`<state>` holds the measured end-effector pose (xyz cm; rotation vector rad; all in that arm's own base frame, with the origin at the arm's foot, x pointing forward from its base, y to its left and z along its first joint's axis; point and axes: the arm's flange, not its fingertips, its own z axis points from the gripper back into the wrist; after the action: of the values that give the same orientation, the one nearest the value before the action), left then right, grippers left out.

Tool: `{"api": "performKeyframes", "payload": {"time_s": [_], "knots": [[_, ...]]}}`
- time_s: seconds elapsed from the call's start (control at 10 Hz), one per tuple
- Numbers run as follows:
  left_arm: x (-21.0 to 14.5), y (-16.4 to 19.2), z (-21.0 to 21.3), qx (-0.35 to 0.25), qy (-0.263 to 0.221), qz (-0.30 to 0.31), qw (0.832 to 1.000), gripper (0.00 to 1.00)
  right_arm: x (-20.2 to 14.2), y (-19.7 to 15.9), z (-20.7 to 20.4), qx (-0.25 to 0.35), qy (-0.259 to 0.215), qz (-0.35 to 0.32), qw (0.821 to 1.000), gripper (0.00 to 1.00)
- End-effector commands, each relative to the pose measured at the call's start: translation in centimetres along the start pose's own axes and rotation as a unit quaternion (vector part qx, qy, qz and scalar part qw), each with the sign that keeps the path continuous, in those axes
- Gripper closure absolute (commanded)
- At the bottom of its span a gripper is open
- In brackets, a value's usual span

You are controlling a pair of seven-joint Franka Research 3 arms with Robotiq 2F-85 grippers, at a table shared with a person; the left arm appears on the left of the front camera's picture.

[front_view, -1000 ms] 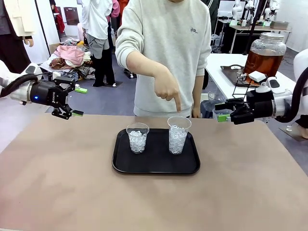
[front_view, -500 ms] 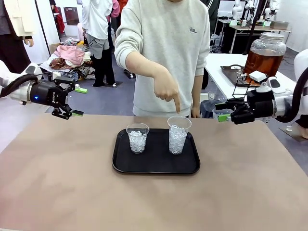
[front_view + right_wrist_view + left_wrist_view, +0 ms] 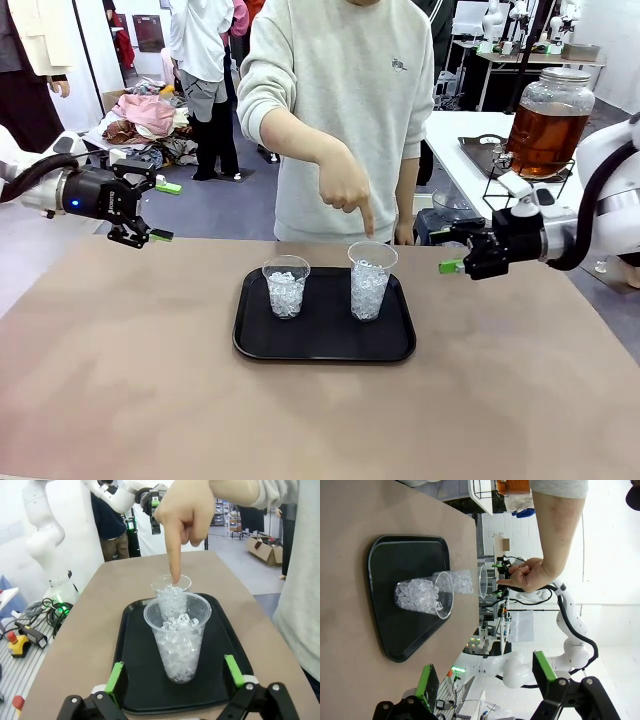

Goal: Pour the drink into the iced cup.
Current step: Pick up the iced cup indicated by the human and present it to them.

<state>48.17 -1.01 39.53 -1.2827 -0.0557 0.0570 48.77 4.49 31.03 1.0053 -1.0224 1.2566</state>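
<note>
Pointing hand [image 3: 347, 186] over right iced cup [image 3: 371, 282] on tray [image 3: 325, 346], blocking top; left gripper [image 3: 165, 211], right gripper [image 3: 447, 247] spread.

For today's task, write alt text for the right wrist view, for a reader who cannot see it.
A person's hand points one finger down over two clear cups of ice on a black tray, on a brown table. The open right gripper rises from the bottom edge, framing the nearer cup; the farther cup stands behind it.
</note>
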Motion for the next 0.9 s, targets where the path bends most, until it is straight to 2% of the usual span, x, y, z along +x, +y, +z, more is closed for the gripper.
{"api": "performKeyframes", "payload": {"time_s": [0.0, 0.4, 0.8], "knots": [[0.0, 0.0, 0.1, 0.000, 0.000, 0.000, 1.000, 0.00, -1.2, -1.3, -1.6, 0.002, -0.015, 0.026, 1.000, 0.00], [0.0, 0.0, 0.1, 0.000, 0.000, 0.000, 1.000, 0.00, -3.7, -2.2, -3.6, 0.011, -0.034, 0.005, 0.999, 0.00], [0.0, 0.0, 0.1, 0.000, 0.000, 0.000, 1.000, 0.00, -4.1, -1.6, -3.3, 0.016, -0.018, -0.007, 1.000, 0.00]]}}
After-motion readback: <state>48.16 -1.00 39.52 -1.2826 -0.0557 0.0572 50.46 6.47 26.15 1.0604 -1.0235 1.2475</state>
